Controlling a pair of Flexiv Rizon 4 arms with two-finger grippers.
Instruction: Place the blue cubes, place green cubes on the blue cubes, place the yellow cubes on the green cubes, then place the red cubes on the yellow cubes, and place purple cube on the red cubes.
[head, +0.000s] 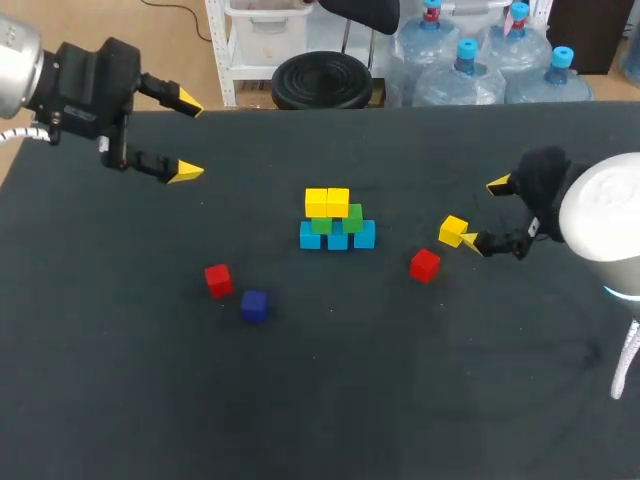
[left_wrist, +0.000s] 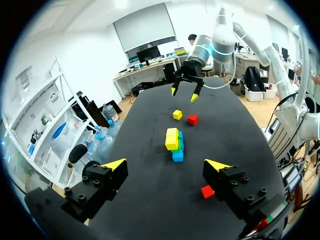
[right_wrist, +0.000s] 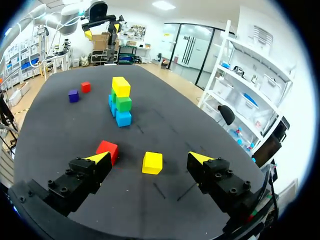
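Observation:
A stack stands mid-table: blue cubes (head: 337, 236) at the bottom, green cubes (head: 336, 221) on them, two yellow cubes (head: 327, 201) on top. A loose yellow cube (head: 453, 230) lies to its right, with a red cube (head: 424, 265) beside it. My right gripper (head: 484, 213) is open just behind that yellow cube (right_wrist: 152, 163), which sits ahead of and between its fingers, ungripped. Another red cube (head: 218, 280) and the purple cube (head: 254, 305) lie front left. My left gripper (head: 188, 137) hangs open and empty at the far left, high above the table.
In the right wrist view the near red cube (right_wrist: 107, 149) lies close to one finger of the right gripper (right_wrist: 149, 158). In the left wrist view the stack (left_wrist: 174, 142) is far ahead of the left gripper (left_wrist: 167, 165).

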